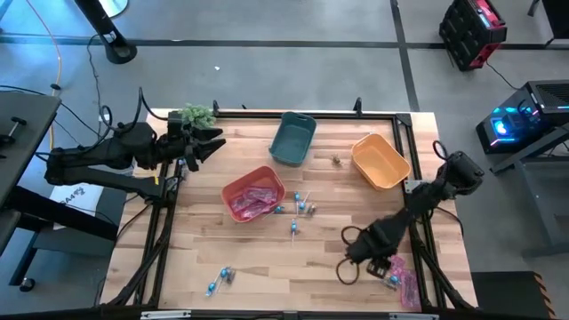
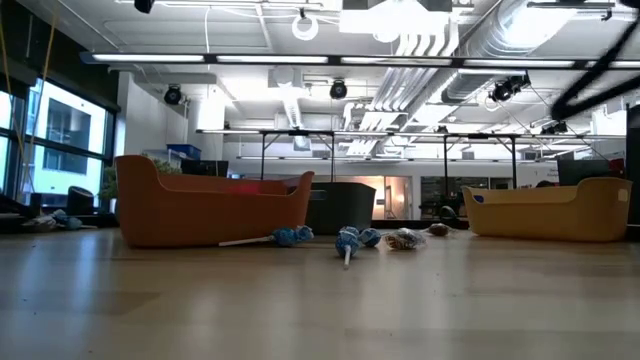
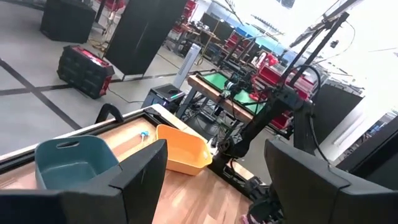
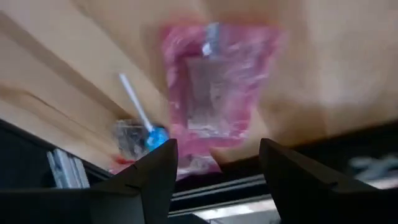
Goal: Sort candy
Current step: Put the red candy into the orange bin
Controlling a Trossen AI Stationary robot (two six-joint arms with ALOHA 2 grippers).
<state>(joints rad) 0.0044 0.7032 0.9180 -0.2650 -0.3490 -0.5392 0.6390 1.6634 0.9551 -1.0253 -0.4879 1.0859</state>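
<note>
My right gripper (image 1: 380, 264) is open and empty, low over the table's near right corner. Just ahead of its fingers lie a flat pink packet (image 4: 214, 93) and a blue-wrapped lollipop (image 4: 155, 137) with a white stick; they also show in the high view (image 1: 404, 277). More pink packets lie in the red bin (image 1: 253, 194). Blue lollipops lie on the table at the middle (image 1: 302, 207) and near the front left (image 1: 220, 279). A small brownish piece (image 1: 338, 160) lies between the teal and orange bins. My left gripper (image 1: 213, 144) is open and empty, raised at the far left.
A teal bin (image 1: 293, 139) and an orange bin (image 1: 380, 161) stand toward the far edge, the red bin at the middle left. A green leafy plant (image 1: 194, 115) sits at the far left corner by my left gripper. A black frame rail (image 1: 427, 249) runs along the right edge.
</note>
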